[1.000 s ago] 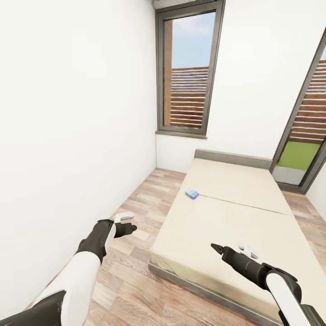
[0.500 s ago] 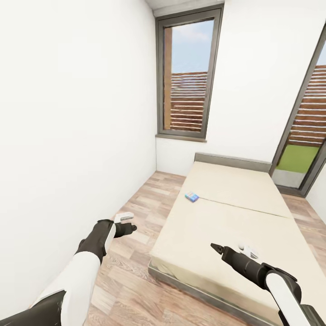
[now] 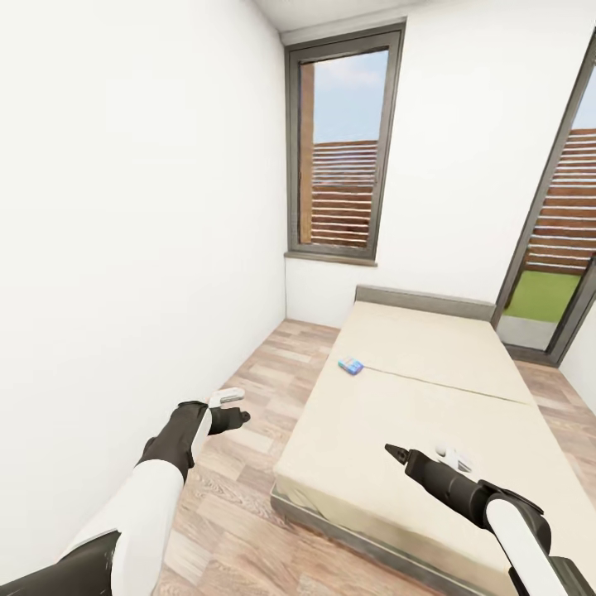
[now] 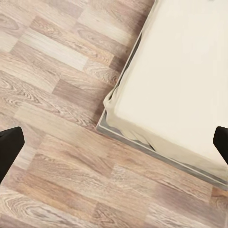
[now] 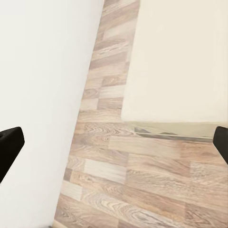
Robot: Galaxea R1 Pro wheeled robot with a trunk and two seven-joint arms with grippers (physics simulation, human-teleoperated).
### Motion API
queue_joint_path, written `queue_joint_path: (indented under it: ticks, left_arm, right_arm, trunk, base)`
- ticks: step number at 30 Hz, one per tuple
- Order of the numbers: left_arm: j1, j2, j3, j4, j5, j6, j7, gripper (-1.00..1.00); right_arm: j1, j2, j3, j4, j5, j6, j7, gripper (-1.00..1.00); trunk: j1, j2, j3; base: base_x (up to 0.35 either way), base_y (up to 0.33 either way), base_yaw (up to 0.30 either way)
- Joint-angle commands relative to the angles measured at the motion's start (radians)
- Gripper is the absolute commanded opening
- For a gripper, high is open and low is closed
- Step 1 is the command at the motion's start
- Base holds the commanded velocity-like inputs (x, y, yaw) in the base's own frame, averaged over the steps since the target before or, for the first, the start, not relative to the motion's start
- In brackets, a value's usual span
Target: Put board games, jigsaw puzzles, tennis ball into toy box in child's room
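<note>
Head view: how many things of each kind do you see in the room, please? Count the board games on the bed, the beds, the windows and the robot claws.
Board games: 1, small blue box on the bed
Beds: 1
Windows: 2, one ahead, one at the right
Claws: 2, left claw, right claw
Total: 6

text: none legible | small blue box (image 3: 351, 365) on bed (image 3: 430, 397): print too small to read

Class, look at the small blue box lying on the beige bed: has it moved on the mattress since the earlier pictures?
No. The small blue box keeps its place beside the seam of the beige bed; the whole head view shifted, so the camera moved, not the box.
</note>
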Motion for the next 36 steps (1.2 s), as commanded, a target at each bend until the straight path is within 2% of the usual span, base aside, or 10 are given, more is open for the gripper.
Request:
queue_joint_path:
  ticks: [1, 23, 36]
  left_arm:
    - [-0.001, -0.002, 0.008, -0.002, -0.011, 0.004, -0.008, 1.0]
    - [-0.001, 0.006, 0.005, -0.005, -0.011, 0.004, -0.026, 1.0]
    - [-0.001, 0.008, -0.003, -0.005, -0.012, -0.031, -0.031, 1.0]
  right_arm:
    - [-0.001, 0.0, 0.0, -0.001, -0.01, 0.003, -0.009, 1.0]
    - [-0.002, -0.002, -0.001, -0.013, -0.011, 0.005, -0.017, 1.0]
    - [-0.001, 0.0, -0.028, -0.011, -0.009, 0.012, -0.02, 1.0]
  trunk:
    - [0.001, -0.002, -0.001]
    - [0.001, -0.002, 0.036]
    - [0.001, -0.002, 0.057]
  base:
    - [0.0, 0.0, 0.0]
    - [0.0, 0.0, 0.0]
    - [0.0, 0.0, 0.0]
